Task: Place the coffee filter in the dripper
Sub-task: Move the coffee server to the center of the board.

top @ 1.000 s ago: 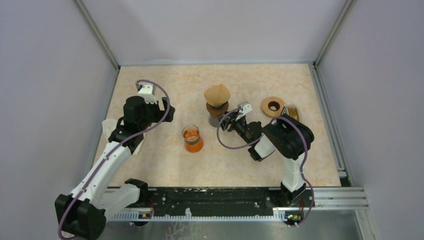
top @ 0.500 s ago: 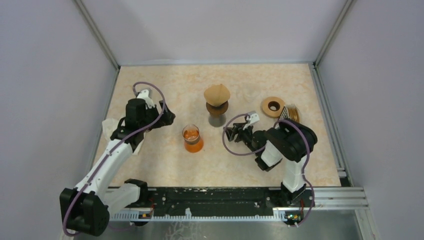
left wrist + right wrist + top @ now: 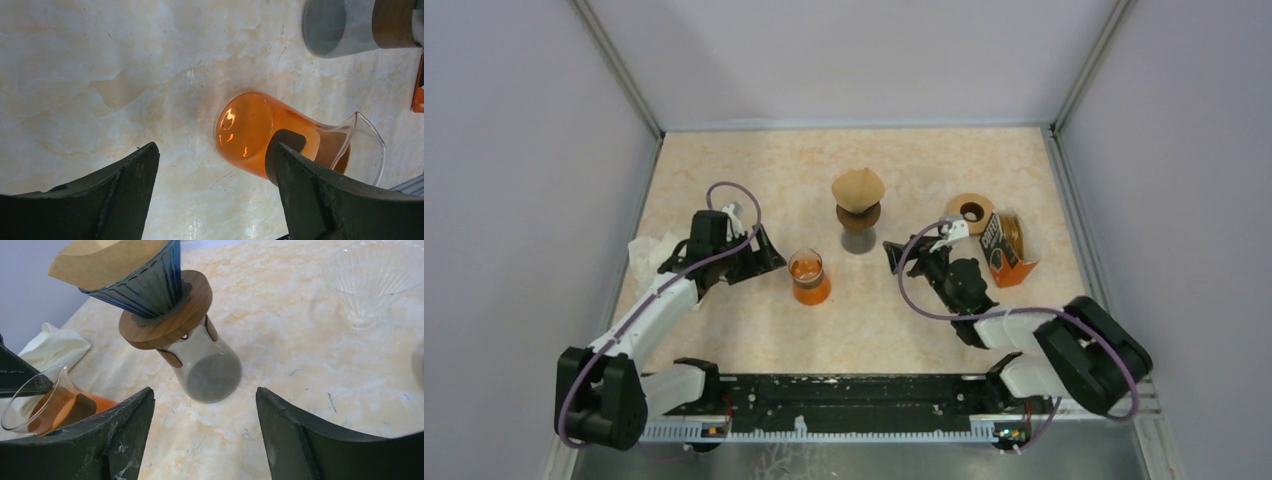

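The brown paper coffee filter [image 3: 858, 187] sits in the dark blue ribbed dripper [image 3: 150, 285], which rests on a wooden collar atop a grey glass carafe [image 3: 207, 370]. In the right wrist view the filter [image 3: 107, 260] stands out above the dripper's rim. My right gripper [image 3: 894, 252] is open and empty, low over the table just right of the carafe; its fingers [image 3: 125, 435] frame the carafe's base from the near side. My left gripper [image 3: 772, 262] is open beside an orange glass beaker [image 3: 250, 130], whose side shows behind one of its fingers [image 3: 300, 170].
A clear glass dripper [image 3: 372, 285] and a wooden ring [image 3: 970, 212] are at the right, next to an orange box [image 3: 1002, 250]. A white cloth [image 3: 646, 255] lies at the table's left edge. The beaker [image 3: 809, 277] stands left of and nearer than the carafe.
My right gripper has drawn back from the carafe and risen while its jaws widened, uncovering the orange box. My left gripper has come down and right, close to the beaker.
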Controlling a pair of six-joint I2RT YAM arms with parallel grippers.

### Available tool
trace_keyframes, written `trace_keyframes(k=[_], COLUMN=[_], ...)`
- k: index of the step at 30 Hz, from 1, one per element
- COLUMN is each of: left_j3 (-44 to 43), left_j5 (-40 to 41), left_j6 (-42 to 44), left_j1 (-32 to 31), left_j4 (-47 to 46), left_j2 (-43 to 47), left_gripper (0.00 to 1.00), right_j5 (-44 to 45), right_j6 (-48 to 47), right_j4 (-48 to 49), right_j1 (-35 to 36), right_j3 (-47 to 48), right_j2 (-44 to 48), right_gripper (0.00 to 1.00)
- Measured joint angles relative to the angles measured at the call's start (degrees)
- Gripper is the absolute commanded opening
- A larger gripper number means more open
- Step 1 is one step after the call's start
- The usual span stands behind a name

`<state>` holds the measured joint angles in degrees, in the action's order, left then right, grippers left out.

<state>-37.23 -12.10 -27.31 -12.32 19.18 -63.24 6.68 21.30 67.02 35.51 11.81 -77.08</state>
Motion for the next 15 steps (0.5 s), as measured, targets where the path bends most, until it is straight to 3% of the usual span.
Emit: trace_keyframes(k=[7, 15], left_j3=[0.0, -0.15], left_j5=[-4.11, -7.08], left_j6=[-0.37, -0.76], left_j1=[-0.04, -1.73], left_j4=[-0.28, -1.42], left_j2=[-5.35, -10.43], left_gripper=[0.86, 0.85], right_j5=[4.2, 7.1], right_j6=[-0.07, -2.43], right_j4=[-32.35, -59.87], right_j1=[-1.77, -6.93], right_j3=[7.23, 22.1], right_j2=[16.48, 19.28], right_gripper=[0.78, 0.84])
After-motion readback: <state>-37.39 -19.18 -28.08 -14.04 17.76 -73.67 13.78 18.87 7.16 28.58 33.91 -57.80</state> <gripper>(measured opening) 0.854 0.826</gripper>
